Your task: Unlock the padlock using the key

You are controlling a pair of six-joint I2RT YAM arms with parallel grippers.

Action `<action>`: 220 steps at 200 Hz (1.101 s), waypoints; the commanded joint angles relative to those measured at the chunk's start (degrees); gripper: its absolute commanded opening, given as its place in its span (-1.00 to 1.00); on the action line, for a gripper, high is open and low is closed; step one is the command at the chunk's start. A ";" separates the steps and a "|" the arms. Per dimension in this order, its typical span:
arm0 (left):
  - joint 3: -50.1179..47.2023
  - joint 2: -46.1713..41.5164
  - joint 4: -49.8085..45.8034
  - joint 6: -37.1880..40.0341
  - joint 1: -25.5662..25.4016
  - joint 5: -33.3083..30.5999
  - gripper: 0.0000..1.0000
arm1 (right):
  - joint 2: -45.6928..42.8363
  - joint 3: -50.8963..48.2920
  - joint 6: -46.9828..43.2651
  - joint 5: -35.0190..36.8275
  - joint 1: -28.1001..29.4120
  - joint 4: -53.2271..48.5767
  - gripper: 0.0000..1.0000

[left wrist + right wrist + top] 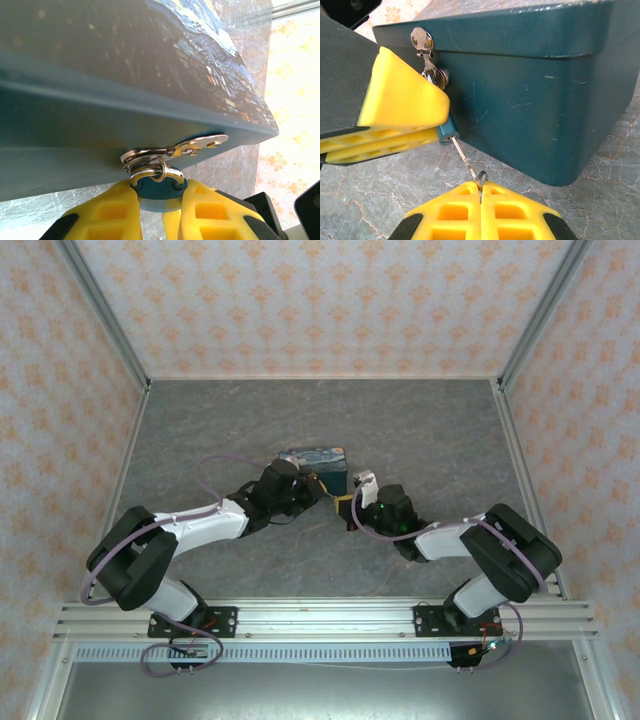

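Observation:
The teal-blue padlock [160, 193] hangs by its silver shackle from the hasp [200, 145] on the front of the dark-blue tin [125, 75]. My left gripper [159, 202] is shut on the padlock body, one yellow finger on each side. In the right wrist view the left gripper's yellow fingers [400, 107] cover most of the padlock [448, 134], leaving its bottom end showing. The thin metal key [464, 158] has its tip in that end. My right gripper [481, 189] is shut on the key's head, by its small ring. From above, both grippers meet in front of the tin [315, 458].
The tin stands on the grey marbled table [420, 440], mid-table, with its hasp side facing the arms. Patterned walls and metal frame posts enclose the table on three sides. Open floor lies behind and to both sides of the tin.

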 commanded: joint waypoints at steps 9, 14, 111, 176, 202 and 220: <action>2.04 -1.49 1.08 -0.50 -0.73 -1.08 -0.99 | 0.43 1.58 -1.00 -1.36 0.51 -0.91 -1.00; 2.04 -1.49 1.09 -0.50 -0.76 -1.15 -0.99 | 0.43 1.53 -1.00 -1.34 0.50 -0.92 -1.00; 1.88 -1.24 1.13 -0.59 -0.91 -0.97 -0.99 | 1.01 2.27 -0.78 -1.44 0.55 -1.63 -1.00; 1.75 -1.05 0.87 -0.50 -1.17 -1.17 -0.99 | 0.95 1.94 -0.08 -0.28 0.55 -0.40 -1.00; 1.62 -0.88 0.65 -0.24 -1.26 -1.27 -0.99 | 0.90 1.31 0.39 0.19 0.53 1.30 -1.00; 1.70 -0.55 0.21 0.03 -1.24 -1.57 -0.99 | 0.95 1.13 0.44 0.14 0.50 1.53 -1.00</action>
